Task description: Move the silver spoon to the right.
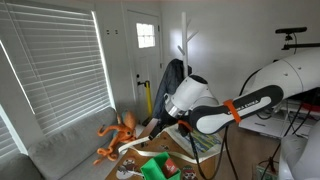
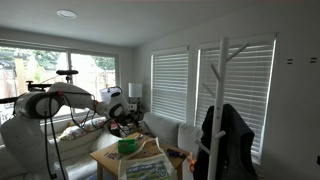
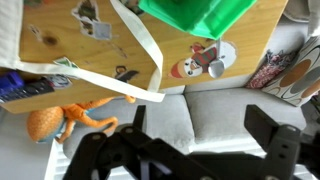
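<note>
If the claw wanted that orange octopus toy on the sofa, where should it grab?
Probably the octopus's round head, coming straight down from above. It is one compact lump resting on the sofa, while the thin legs splay out sideways.

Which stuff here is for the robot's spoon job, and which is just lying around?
For the job: gripper, open and empty; wooden table. The silver spoon itself is lying on the table.

Just lying about: orange octopus toy, green bin, white strap, grey couch.
</note>
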Robot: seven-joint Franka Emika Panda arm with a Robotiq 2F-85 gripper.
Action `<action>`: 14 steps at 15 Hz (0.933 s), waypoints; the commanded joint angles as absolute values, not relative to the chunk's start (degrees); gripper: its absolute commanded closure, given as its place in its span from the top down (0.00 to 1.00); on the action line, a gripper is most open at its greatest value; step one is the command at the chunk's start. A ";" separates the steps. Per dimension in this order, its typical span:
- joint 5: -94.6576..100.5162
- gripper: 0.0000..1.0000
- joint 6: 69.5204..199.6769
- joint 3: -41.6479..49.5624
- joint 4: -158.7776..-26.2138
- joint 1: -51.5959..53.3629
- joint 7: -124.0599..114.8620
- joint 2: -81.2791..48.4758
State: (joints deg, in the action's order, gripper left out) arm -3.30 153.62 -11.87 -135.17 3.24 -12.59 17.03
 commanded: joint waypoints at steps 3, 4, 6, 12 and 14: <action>3.45 1.00 154.66 -13.12 -128.08 4.41 -14.38 9.61; 4.22 1.00 154.23 -13.02 -125.90 4.62 -14.32 7.46; 4.66 1.00 153.99 -12.74 -123.45 4.82 -14.14 4.83; 0.00 1.00 156.56 -12.18 -120.64 6.57 -10.27 -1.17; 2.73 1.00 156.00 -12.33 -117.14 7.10 -11.65 -5.12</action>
